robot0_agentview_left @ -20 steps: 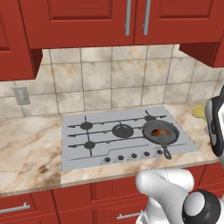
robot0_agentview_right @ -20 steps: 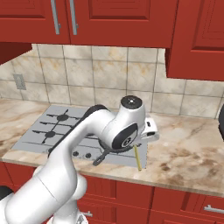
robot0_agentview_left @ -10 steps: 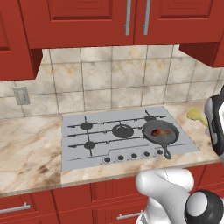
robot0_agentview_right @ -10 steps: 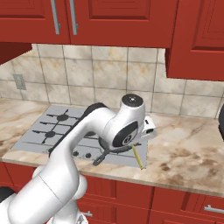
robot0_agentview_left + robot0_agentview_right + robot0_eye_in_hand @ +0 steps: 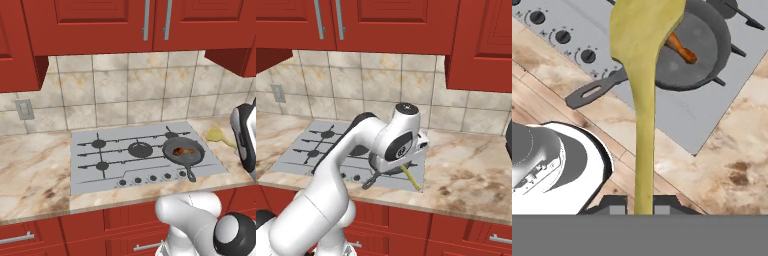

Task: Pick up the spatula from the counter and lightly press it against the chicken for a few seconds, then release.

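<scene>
Toward 3 o'clock on the grey cooktop [image 5: 115,170], the chicken [image 5: 181,149] is seen in the dark pan [image 5: 199,153], with the yellow spatula [image 5: 216,135] just beyond at 2 o'clock. The spatula's handle is gripped by the end effector [image 5: 641,205], whose fingers are closed tight around it.

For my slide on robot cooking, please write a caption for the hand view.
Gripper shut on a yellow spatula, its blade pointing toward the pan of chicken on the stove.
</scene>
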You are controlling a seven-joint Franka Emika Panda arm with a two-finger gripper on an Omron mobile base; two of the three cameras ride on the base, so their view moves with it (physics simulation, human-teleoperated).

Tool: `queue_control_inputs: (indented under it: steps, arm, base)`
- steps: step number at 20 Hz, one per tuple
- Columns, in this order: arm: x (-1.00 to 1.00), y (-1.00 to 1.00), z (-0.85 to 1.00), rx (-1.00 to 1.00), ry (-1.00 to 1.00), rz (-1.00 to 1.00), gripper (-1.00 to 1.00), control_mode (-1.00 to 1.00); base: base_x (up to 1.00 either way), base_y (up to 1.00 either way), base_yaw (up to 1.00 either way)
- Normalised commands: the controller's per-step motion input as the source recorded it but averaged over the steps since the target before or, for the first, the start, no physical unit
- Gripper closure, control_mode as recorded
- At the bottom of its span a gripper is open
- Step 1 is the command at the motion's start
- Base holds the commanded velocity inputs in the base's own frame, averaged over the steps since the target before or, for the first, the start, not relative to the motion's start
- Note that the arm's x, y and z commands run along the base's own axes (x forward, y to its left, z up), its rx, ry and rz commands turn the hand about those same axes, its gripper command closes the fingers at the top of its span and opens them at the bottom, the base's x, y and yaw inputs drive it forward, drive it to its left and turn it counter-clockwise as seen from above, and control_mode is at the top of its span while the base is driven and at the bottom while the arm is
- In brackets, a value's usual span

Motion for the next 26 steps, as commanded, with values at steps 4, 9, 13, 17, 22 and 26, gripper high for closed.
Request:
queue_control_inputs:
  steps: [4, 9, 13, 17, 22, 26]
  arm:
    - [0.00, 0.19, 0.00, 0.00, 0.06, 0.14, 1.00, -1.00]
    - [0.00, 0.22, -0.03, 0.00, 0.02, 0.10, 1.00, -1.00]
    - [0.00, 0.10, -0.01, 0.00, -0.02, 0.09, 1.00, -1.00]
    - [0.00, 0.06, 0.00, 0.00, -0.07, 0.09, 1.00, -1.00]
    - [0.06, 0.04, 0.00, 0.00, -0.01, 0.10, 1.00, -1.00]
    - [0.16, 0.07, 0.00, 0.00, 0.00, 0.09, 1.00, -1.00]
  base:
    - [0.00, 0.00, 0.00]
    - [0.00, 0.00, 0.00]
    - [0.00, 0.00, 0.00]
    - [0.00, 0.00, 0.00]
    - [0.00, 0.00, 0.00]
    - [0.00, 0.00, 0.00]
